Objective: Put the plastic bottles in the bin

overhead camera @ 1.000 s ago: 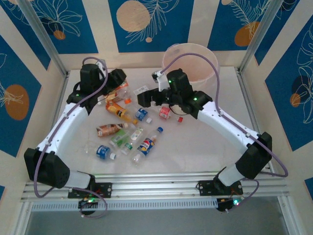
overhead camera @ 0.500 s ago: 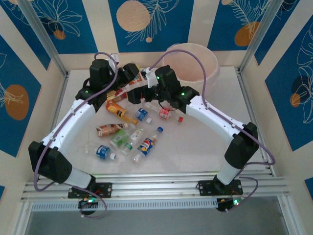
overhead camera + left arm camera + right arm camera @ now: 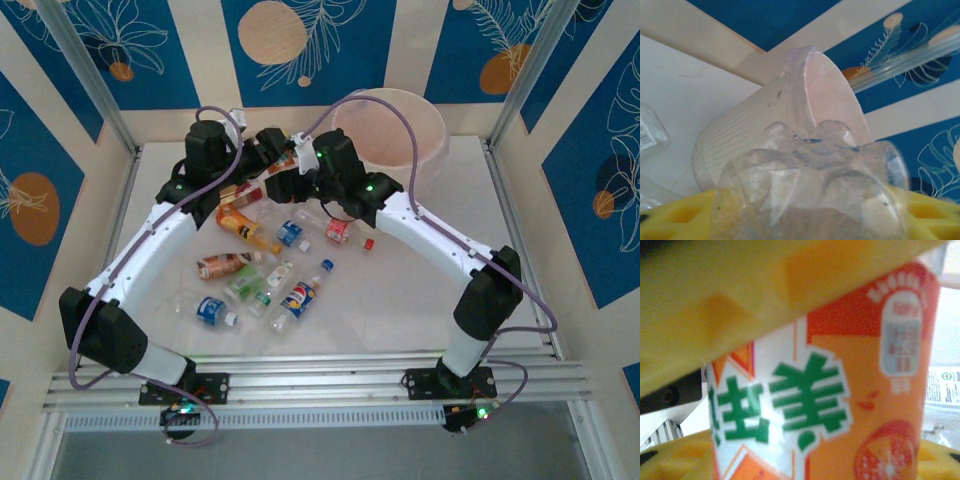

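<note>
My left gripper is raised at the back of the table, shut on a clear plastic bottle. The bottle's ribbed bottom points toward the bin, a white round bucket with a thin bag liner standing at the back right. My right gripper sits just below the left one, at the far edge of the bottle pile. An orange-labelled bottle with green characters fills the gap between its yellow fingers. Several more bottles lie on the table, among them an orange one and a blue-labelled one.
The two wrists are close together, almost touching, left of the bin. A red-labelled bottle with a red cap lies right of the pile. Metal frame posts and patterned walls close in the table's back and sides.
The left gripper lifted and moved right toward the bin with its bottle. The right arm shifted slightly left at the pile's far edge and is still moving.
</note>
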